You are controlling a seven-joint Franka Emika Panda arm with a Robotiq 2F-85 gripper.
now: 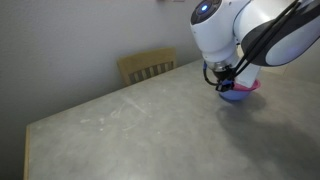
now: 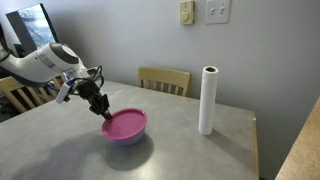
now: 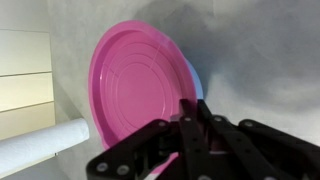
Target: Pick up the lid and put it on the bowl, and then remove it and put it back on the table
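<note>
The magenta-pink lid (image 2: 126, 124) lies on top of the periwinkle-blue bowl (image 2: 127, 139) on the grey table (image 2: 200, 152). In an exterior view the lid (image 1: 250, 87) shows pink behind the gripper, above the bowl (image 1: 236, 97). My gripper (image 2: 106, 113) is at the lid's near-left rim, fingers closed on the edge. In the wrist view the lid (image 3: 140, 85) fills the middle, a thin blue sliver of the bowl (image 3: 200, 88) shows at its right edge, and the gripper (image 3: 192, 108) pinches the rim. The gripper (image 1: 226, 84) hangs over the bowl.
A white paper towel roll (image 2: 208, 100) stands upright to the right of the bowl, and shows in the wrist view (image 3: 40, 150). A wooden chair (image 2: 164, 80) stands behind the table's far edge, also seen in an exterior view (image 1: 148, 66). The table (image 1: 140, 130) has a straight edge.
</note>
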